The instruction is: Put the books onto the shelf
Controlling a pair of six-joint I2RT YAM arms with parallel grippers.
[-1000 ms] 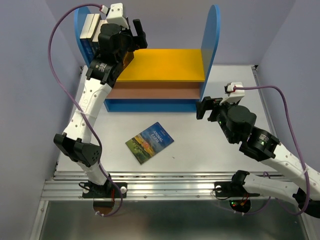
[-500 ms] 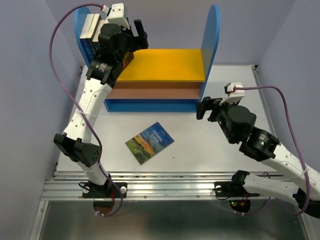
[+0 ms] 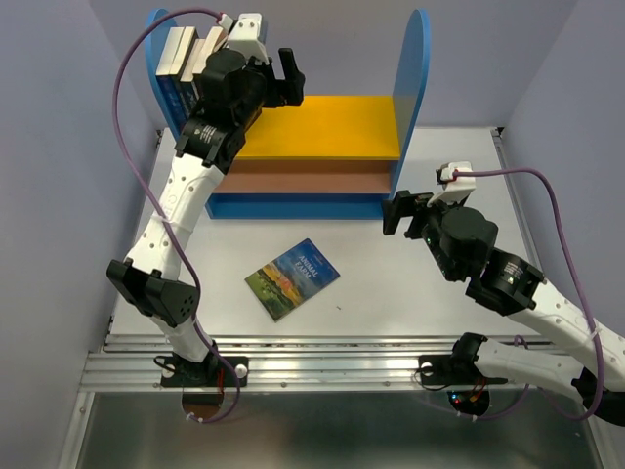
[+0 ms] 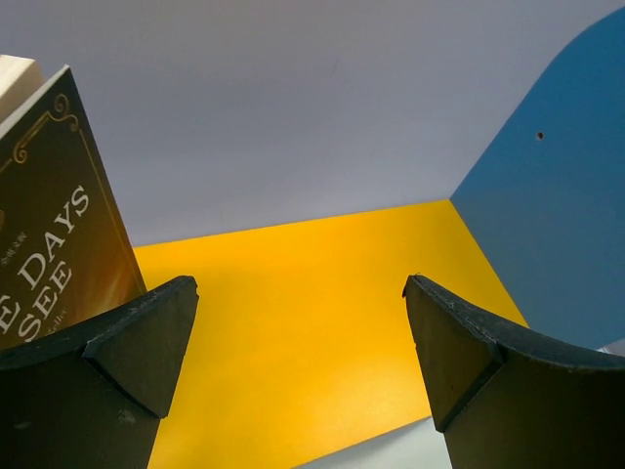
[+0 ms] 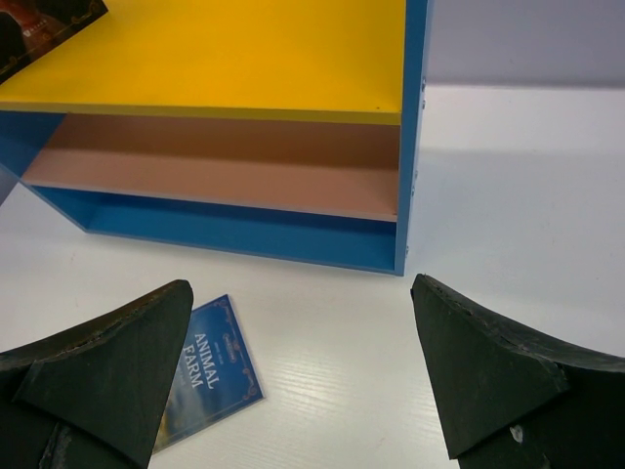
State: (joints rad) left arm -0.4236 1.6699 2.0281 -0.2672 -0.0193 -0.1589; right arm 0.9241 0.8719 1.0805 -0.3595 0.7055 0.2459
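The shelf (image 3: 322, 127) stands at the far edge of the table (image 3: 391, 283), left of centre, its open side facing the arms. A group of standing books (image 3: 186, 54) occupies the left end of the yellow upper board (image 4: 293, 322), upright against the left side panel (image 3: 156, 39); their exact number cannot be told from above. The rest of that board runs bare to the right side panel (image 3: 415, 78). In the left wrist view the outermost of these is a dark-covered book (image 4: 59, 225) with gold lettering, only partly legible. The left gripper (image 3: 281, 76) is raised over the upper board, just to the right of the standing books. Its jaws are spread fully wide and hold nothing, and the left finger (image 4: 117, 362) sits close to the dark cover; contact cannot be confirmed. One Animal Farm book (image 3: 292, 277) lies flat, cover up and turned at an angle, near the middle of the table, between the blue base (image 5: 225, 230) of the shelf and the near edge. It touches neither the shelf nor either arm. The right gripper (image 3: 400, 211) hangs over the table near the front right corner of the shelf and faces it. Its jaws are likewise fully apart and empty. The right wrist view shows the brown lower board (image 5: 225, 166) bare in the part visible, and a corner of the Animal Farm book beside the left finger (image 5: 107, 371) of that gripper.
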